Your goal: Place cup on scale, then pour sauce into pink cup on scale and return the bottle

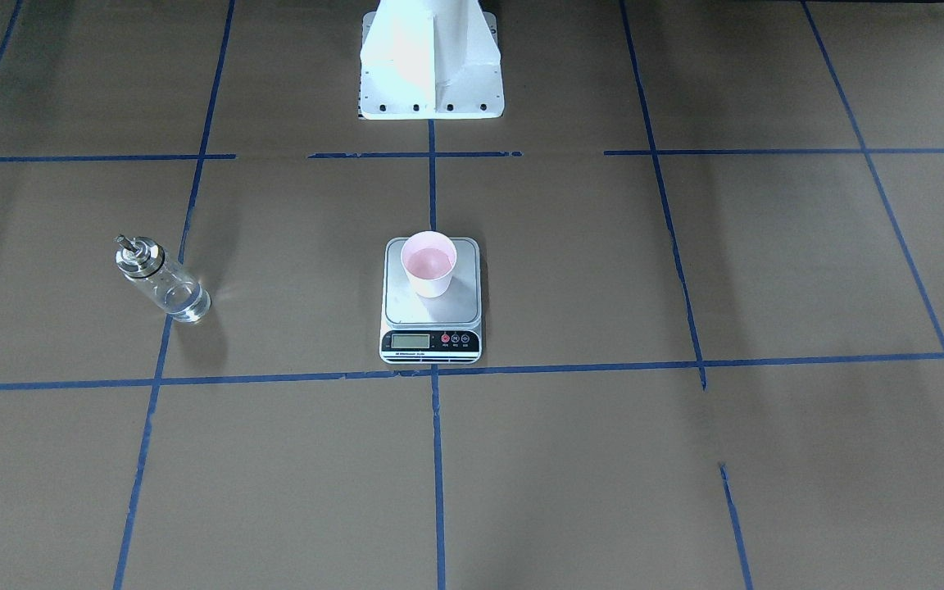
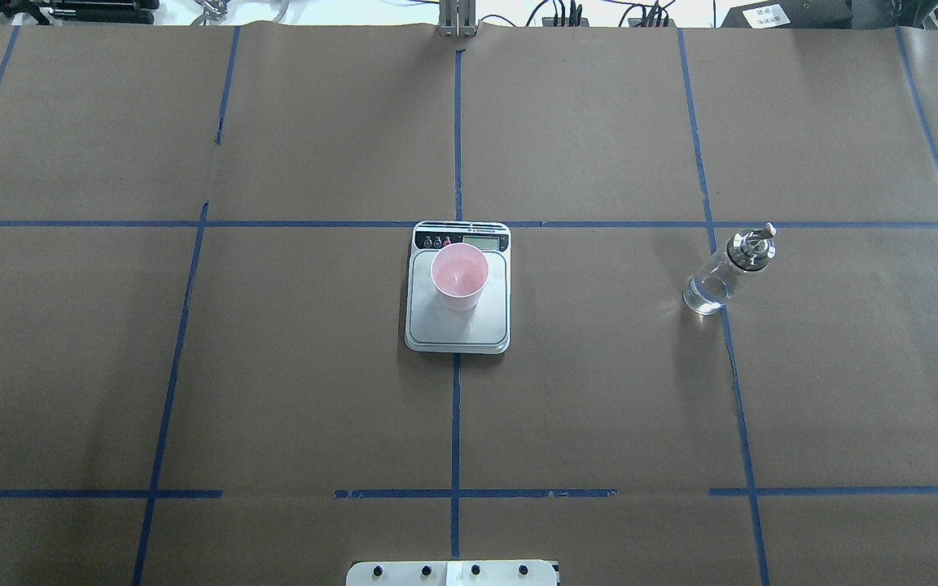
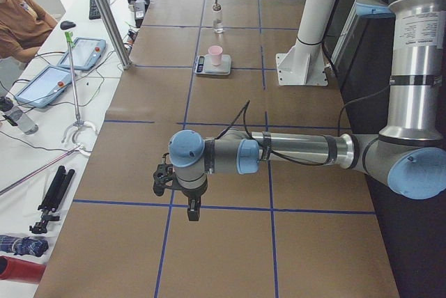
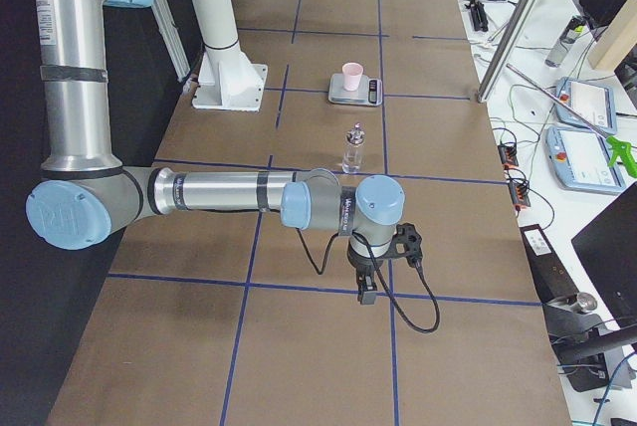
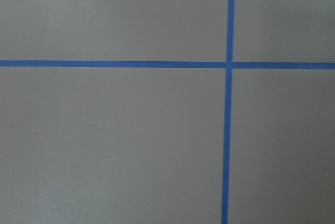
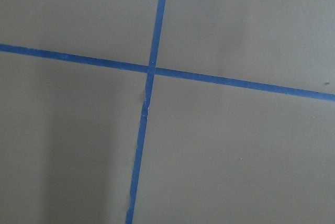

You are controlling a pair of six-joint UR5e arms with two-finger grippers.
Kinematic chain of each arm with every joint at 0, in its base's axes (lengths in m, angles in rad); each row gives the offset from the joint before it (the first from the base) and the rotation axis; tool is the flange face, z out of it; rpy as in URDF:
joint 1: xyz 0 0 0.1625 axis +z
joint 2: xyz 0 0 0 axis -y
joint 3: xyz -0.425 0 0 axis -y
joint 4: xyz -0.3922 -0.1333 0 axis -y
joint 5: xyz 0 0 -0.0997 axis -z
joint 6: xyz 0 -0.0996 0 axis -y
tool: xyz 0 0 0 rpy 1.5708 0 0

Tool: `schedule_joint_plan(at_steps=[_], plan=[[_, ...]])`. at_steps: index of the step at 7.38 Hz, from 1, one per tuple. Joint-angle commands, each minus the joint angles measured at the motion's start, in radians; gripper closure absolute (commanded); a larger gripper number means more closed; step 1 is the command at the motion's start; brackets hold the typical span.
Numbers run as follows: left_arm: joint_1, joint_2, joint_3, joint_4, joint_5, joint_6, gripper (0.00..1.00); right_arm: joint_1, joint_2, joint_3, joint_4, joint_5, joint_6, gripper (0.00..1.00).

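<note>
A pale pink cup (image 1: pixel 429 264) stands upright on the silver platform of the scale (image 1: pixel 406 310), at the middle of a brown paper worktop (image 1: pixel 685 459) marked with a grid of blue tape (image 1: pixel 437 459). The bottle (image 1: pixel 162 281) stands upright well apart on the robot's right, beside a tape line, with clear sauce (image 1: pixel 187 303) in its lower part. The left arm (image 3: pixel 293 150) and right arm (image 4: pixel 219 192) reach out high over the worktop's 2 ends. I cannot tell whether the left jaws or right jaws are wide or narrow.
</note>
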Motion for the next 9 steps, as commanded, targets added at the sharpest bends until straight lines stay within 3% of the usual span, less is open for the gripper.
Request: schedule_joint_plan(at_steps=[1,3,9], plan=[[0.001,-0.003,0.004,-0.024,0.000,0.004,0.00,0.000,-0.005,0.001,0.001,0.003,-0.001,0.00],[0.007,-0.011,-0.013,-0.029,0.084,0.007,0.00,0.000,-0.005,0.003,0.002,0.003,-0.001,0.00],[0.007,-0.011,-0.032,-0.029,0.072,0.008,0.00,-0.025,-0.010,0.040,-0.003,0.006,0.000,0.00]])
